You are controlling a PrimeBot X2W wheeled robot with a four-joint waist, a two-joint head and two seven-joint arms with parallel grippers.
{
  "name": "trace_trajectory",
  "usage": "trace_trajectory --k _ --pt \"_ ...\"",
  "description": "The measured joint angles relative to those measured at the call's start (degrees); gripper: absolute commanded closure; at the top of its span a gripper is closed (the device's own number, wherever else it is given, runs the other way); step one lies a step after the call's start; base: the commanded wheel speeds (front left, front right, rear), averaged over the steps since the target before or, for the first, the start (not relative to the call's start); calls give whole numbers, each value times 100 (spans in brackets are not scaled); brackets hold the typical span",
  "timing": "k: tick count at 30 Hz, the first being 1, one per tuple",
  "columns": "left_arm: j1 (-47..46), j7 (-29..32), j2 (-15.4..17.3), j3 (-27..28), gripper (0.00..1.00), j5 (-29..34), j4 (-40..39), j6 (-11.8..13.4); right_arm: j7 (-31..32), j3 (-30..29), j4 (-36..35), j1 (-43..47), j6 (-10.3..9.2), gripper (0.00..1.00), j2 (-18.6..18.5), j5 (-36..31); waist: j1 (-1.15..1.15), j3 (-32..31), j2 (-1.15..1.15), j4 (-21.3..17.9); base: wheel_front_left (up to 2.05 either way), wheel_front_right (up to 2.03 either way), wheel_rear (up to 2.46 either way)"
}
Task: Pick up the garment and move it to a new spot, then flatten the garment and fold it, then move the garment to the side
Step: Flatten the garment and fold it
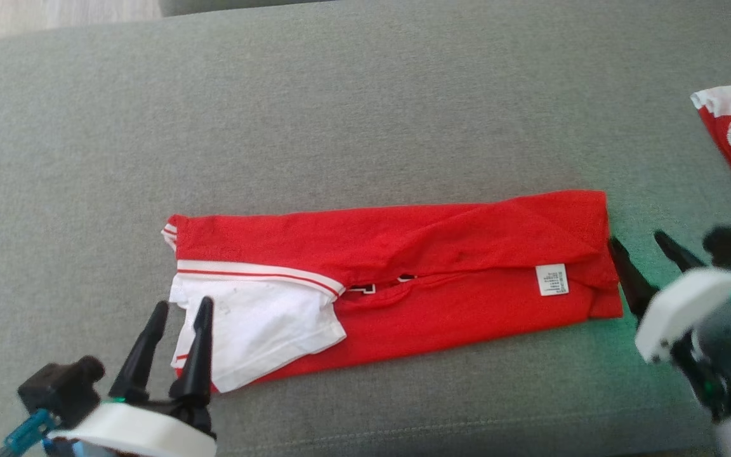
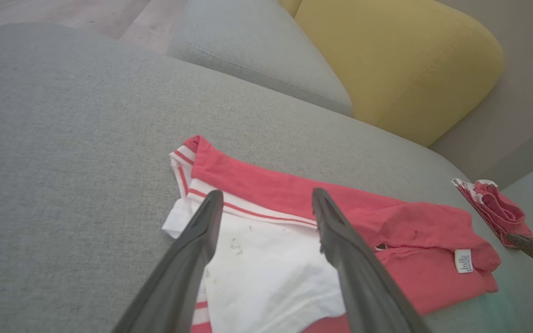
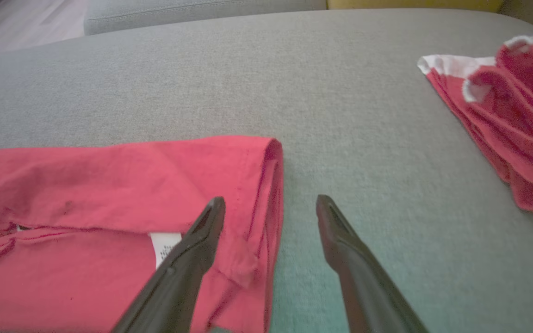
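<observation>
red shirt (image 1: pixel 403 254): laid folded on grey cushion (image 1: pixel 340 114) | white tag (image 1: pixel 551 280): writing too small to be read | left gripper (image 1: pixel 183 306), right gripper (image 1: pixel 636 238): spread wide, nothing held

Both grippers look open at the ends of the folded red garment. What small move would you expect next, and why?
Probably the right gripper moves in and closes on the red end by the tag, to fold it across. The garment lies as a long strip on the grey cushion; the left gripper stands open at the other end.
</observation>
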Motion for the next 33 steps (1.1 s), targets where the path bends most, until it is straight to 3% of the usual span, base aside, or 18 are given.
trace_trajectory --k 8,15,24,26,28,31,32,33 --pt "-312 -201 -263 -166 0 202 222 84 646 256 884 -1094 0 0 -63 -93 0 67 0 176 0 0 0" --pt "-389 -334 -435 -339 0 293 432 78 1022 291 1446 -1188 0 0 -249 -140 0 84 0 428 0 0 0" --pt "-513 -423 -478 -334 0 344 515 74 1646 469 1626 -1327 0 0 -355 211 0 229 0 390 0 0 0" --pt "-524 -432 -481 -334 0 344 521 74 1696 487 1647 -1377 0 11 -360 233 0 241 0 382 0 0 0" --pt "-584 -447 -483 -335 0 344 549 74 1749 572 1677 -1479 0 53 -366 289 0 270 0 368 0 0 0" --pt "-595 -447 -483 -336 0 344 552 73 1749 634 1684 -1512 0 83 -365 359 0 274 0 365 0 0 0" --pt "-595 -447 -483 -337 0 344 558 73 1748 653 1688 -1529 0 100 -365 382 0 273 0 363 0 0 0" --pt "-595 -447 -483 -337 0 344 563 73 1746 664 1686 -1535 0 100 -365 398 0 269 0 359 0 0 0"
